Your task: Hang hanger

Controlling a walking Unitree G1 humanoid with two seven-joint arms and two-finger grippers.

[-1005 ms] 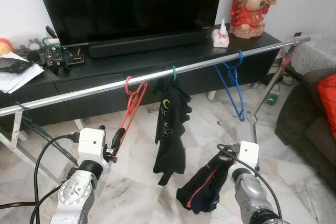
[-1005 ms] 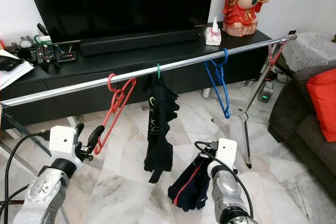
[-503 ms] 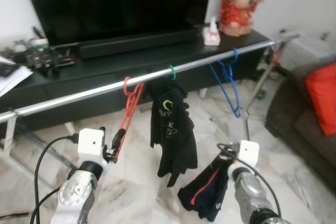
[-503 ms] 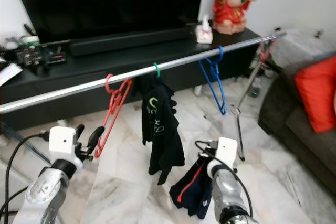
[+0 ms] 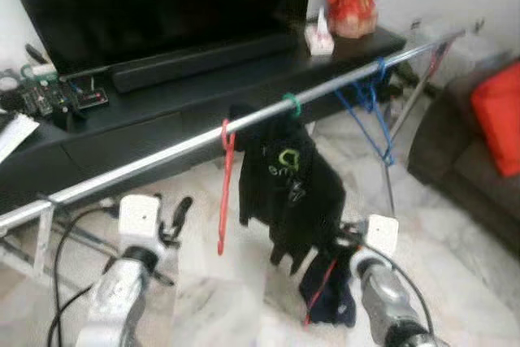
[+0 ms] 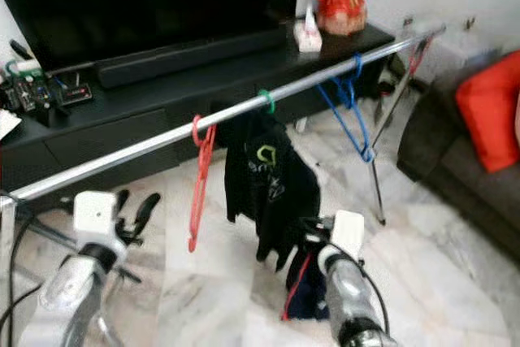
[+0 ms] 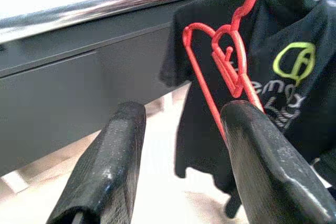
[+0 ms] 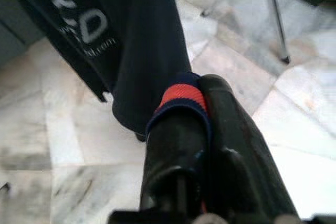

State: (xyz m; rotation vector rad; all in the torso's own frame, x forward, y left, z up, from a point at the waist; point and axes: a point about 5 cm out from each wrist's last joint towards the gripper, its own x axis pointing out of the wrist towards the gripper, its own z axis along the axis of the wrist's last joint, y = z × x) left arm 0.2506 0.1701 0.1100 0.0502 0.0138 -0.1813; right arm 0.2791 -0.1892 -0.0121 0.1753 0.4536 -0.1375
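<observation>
**Me:** Hanger first, the red hanger (image 5: pixel 223 188)! It hangs by its hook on the long silver rail (image 5: pixel 146 160), in front of the big black TV stand (image 5: pixel 122 111).

**Friend:** So it is up?

**Me:** It looks up to me. Its hook is over the rail and it dangles straight down, just beside the black shirt (image 5: pixel 288 188) on the green hook.

**Friend:** Where is your left pincer?

**Me:** My left gripper (image 7: pixel 181 166) sits low, near the red hanger. Its two fingers (image 7: pixel 113 156) stand apart with nothing between them. The hanger is close to one finger, but I cannot tell if they touch.

**Friend:** And the other one?

**Me:** My right gripper (image 8: pixel 202 129) is pinched tight on a dark cloth (image 8: pixel 181 100) with a red stripe. It hangs down by the floor, under the black shirt.

**Friend:** What comes next?

**Me:** I think the hanging part is done. Next I should pull my left arm away slowly, so I do not bump the hanger off. A blue hanger (image 5: pixel 370 115) waits farther along the rail.
</observation>
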